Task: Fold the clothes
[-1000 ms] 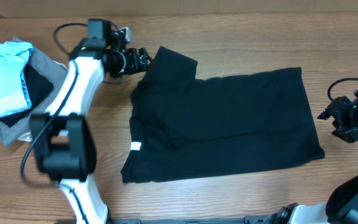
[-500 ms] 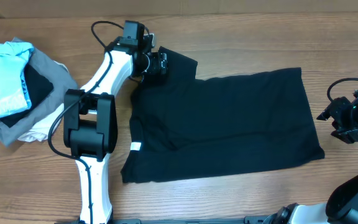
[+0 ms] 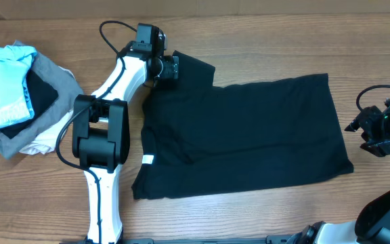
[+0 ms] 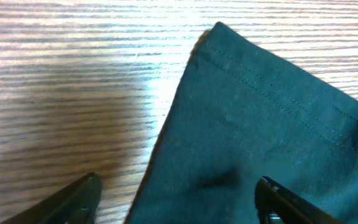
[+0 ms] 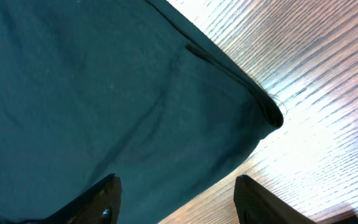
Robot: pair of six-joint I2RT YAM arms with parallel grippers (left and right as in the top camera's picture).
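Your left gripper (image 4: 178, 190) straddles the sleeve edge (image 4: 166, 121) of the black fabric T-shirt (image 3: 249, 135), jaws wide, likely ready to pinch; your right gripper (image 5: 176, 196), also spread, hovers near its hem.

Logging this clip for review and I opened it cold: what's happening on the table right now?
A black T-shirt lies spread flat on the wooden table, not yet folded up. The left end effector is at the sleeve on its far corner, open, with fingers either side of the sleeve's edge. The right end effector sits open by the shirt's right side, holding nothing. A pile of other clothes lies at the left.
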